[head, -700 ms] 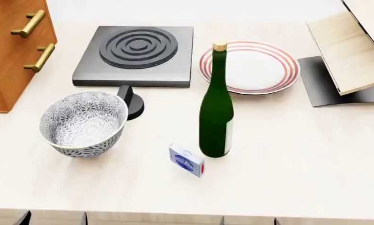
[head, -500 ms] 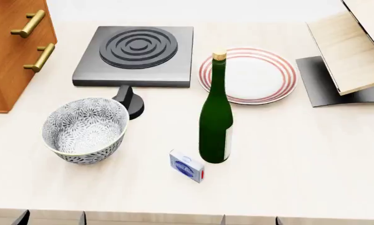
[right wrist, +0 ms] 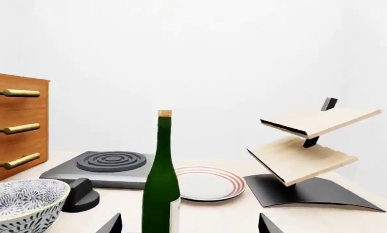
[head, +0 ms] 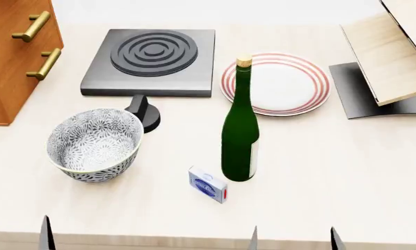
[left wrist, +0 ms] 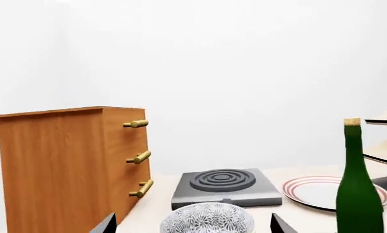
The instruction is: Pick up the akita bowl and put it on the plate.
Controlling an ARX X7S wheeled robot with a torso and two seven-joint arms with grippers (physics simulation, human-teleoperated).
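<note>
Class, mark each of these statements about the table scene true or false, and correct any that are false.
1. The akita bowl already sits on the plate. False: it stands on the table, apart from the plate.
2. The green bottle stands upright between the bowl and the plate. True.
3. The plate carries food. False: it is bare, with only red rings around its rim.
4. A small blue-and-white box lies on the table close to the bottle's base. True.
5. The left tool is closed around the bowl. False: its fingertips stand wide apart at the near edge of the table, touching nothing.
</note>
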